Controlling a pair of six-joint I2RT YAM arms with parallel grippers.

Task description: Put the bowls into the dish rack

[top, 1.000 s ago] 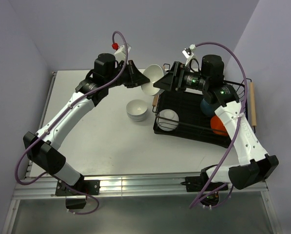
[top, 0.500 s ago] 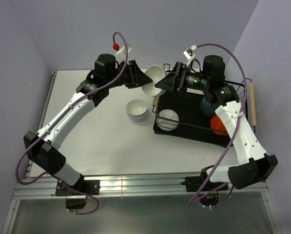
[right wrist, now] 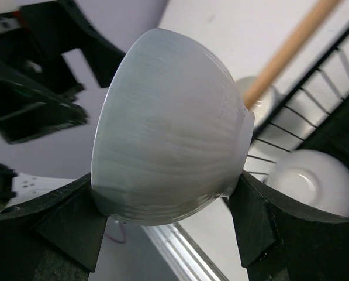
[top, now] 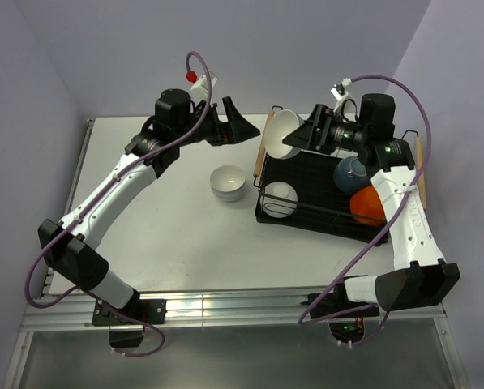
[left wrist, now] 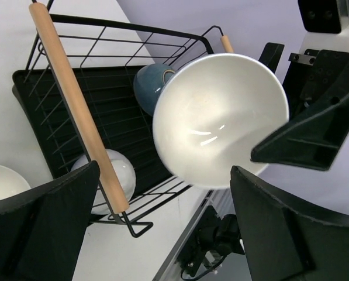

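Fingers of right tool (top: 298,138) pinch tilted glossy white round bowl (top: 280,131) above black wire dish rack (top: 310,172); left tool (top: 240,126) spread wide, empty.

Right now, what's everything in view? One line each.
held bowl: 1, white, in the air over the rack's left end
racked bowl: 1, white, near-left corner of the rack
blue bowl: 1, dark blue, right part of the rack
orange bowl: 1, orange, near-right corner of the rack
table bowls: white nested stack, count unclear, left of the rack
dish rack: 1, black, right side of the table
table: 1, white
left gripper: open, empty
right gripper: gripping the held bowl
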